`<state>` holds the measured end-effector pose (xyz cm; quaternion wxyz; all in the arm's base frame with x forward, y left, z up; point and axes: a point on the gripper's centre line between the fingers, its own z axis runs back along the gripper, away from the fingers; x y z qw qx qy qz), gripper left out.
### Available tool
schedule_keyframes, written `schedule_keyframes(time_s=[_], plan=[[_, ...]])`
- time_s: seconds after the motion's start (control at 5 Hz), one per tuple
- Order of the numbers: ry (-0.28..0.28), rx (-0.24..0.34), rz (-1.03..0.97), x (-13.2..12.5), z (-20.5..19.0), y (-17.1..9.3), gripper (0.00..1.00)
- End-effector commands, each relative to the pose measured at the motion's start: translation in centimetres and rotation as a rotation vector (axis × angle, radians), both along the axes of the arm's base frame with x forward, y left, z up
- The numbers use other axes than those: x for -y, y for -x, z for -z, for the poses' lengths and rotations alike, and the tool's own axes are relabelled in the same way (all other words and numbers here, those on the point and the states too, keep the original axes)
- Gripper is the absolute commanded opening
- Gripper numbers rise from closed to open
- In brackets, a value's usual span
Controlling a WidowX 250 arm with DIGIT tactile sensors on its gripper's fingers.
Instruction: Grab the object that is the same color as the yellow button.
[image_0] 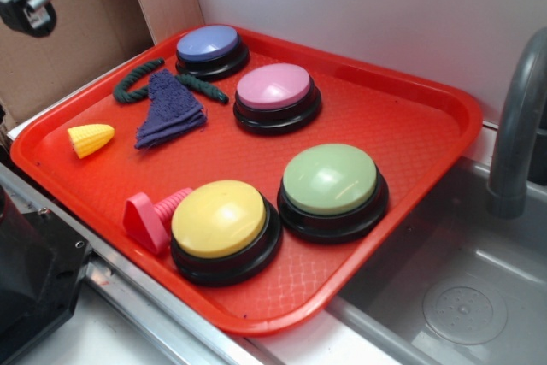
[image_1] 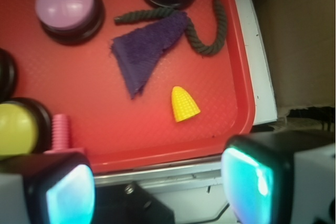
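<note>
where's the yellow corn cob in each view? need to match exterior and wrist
Exterior: the corn cob lies at the left end of the red tray, left of the purple cloth.
Wrist: the corn cob sits right of centre, below the purple cloth, near the tray's right rim.
Shared landmark: the purple cloth, next to the cob in both.

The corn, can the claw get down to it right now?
Probably yes. The corn lies alone on bare tray, apart from the purple cloth and rope, with nothing over it. The claw is open, off the tray's edge.
</note>
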<state>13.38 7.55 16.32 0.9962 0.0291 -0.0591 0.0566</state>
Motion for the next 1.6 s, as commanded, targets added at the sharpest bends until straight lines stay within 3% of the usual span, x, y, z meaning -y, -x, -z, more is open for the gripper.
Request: schedule_keyframes(time_s=[0.0, 0.2, 0.4, 0.6, 1.2, 1.4], plan=[[-0.085, 0.081, 0.032, -2.5, 4.6, -1.9, 1.0], [-0.064, 0.076, 0.039, -3.0, 7.4, -2.7, 1.0], [-0.088, 0.068, 0.077, -3.3, 9.7, -3.7, 1.0], [-0.08, 0.028, 0.144, -3.2, 12.2, -3.7, 1.0], [-0.007, 0.022, 0.129, -4.2, 14.3, -2.6, 1.0], [0.017, 0.041, 0.11, -4.5, 14.3, -2.2, 0.0]])
